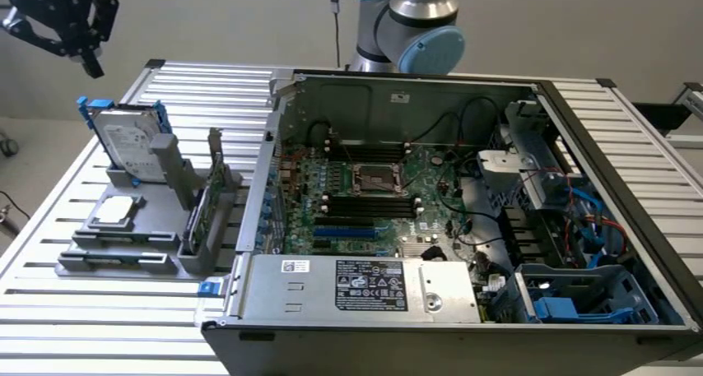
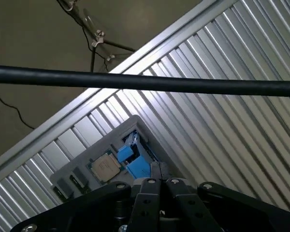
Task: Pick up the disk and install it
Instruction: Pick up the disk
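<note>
The disk (image 1: 124, 141) is a silver-grey drive with a white label and blue rails, standing on edge in a grey holder (image 1: 132, 248) on the slatted table at the exterior view's left. My gripper (image 1: 87, 58) hangs in the air above and a little behind it, well clear of it. In the wrist view the fingertips (image 2: 160, 182) meet with nothing between them, so the gripper is shut and empty. Straight beyond them lies the disk's blue rail (image 2: 133, 161).
The holder also carries a small square silver chip (image 1: 115, 211) (image 2: 105, 167) and a thin green circuit card (image 1: 213, 197). An open computer case (image 1: 439, 203) fills the middle and the exterior view's right. A black cable (image 2: 145, 83) crosses the wrist view.
</note>
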Available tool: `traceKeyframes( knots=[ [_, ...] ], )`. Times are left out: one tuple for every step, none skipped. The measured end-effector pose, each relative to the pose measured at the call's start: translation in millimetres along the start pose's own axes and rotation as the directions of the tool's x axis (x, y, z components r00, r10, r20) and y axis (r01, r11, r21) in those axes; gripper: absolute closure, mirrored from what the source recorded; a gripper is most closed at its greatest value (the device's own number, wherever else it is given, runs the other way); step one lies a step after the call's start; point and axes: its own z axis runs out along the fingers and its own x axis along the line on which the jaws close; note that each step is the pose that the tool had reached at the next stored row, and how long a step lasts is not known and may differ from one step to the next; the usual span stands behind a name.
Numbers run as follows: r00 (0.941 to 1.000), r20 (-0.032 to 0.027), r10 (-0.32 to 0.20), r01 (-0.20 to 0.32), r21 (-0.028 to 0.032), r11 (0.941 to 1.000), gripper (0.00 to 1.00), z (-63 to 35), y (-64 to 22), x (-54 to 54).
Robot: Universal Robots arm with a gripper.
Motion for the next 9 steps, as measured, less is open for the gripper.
traceKeyframes(
  knots=[
    [0.9998, -0.0002, -0.018, 0.018, -0.0001, 0.9998, 0.89, 0.1, 0.0, 0.0],
    [0.9993, -0.0005, -0.038, 0.038, -0.0001, 0.9993, 0.89, 0.3, 0.0, 0.0],
    [0.9985, -0.0008, -0.055, 0.055, -0.0002, 0.9985, 0.89, 0.4, 0.0, 0.0],
    [0.9973, -0.0010, -0.073, 0.073, -0.0004, 0.9973, 0.89, 0.5, 0.1, 0.0],
    [0.9959, -0.0013, -0.091, 0.091, -0.0005, 0.9959, 0.89, 0.6, 0.1, 0.0],
    [0.9941, -0.0016, -0.109, 0.109, -0.0006, 0.9941, 0.89, 0.7, 0.1, 0.0],
    [0.9920, -0.0019, -0.126, 0.126, -0.0007, 0.9920, 0.89, 0.8, 0.1, 0.0],
    [0.9895, -0.0021, -0.144, 0.144, -0.0008, 0.9895, 0.89, 0.9, 0.0, 0.0],
    [0.9866, -0.0024, -0.163, 0.163, -0.0009, 0.9866, 0.89, 1.0, 0.0, 0.0]
  ],
)
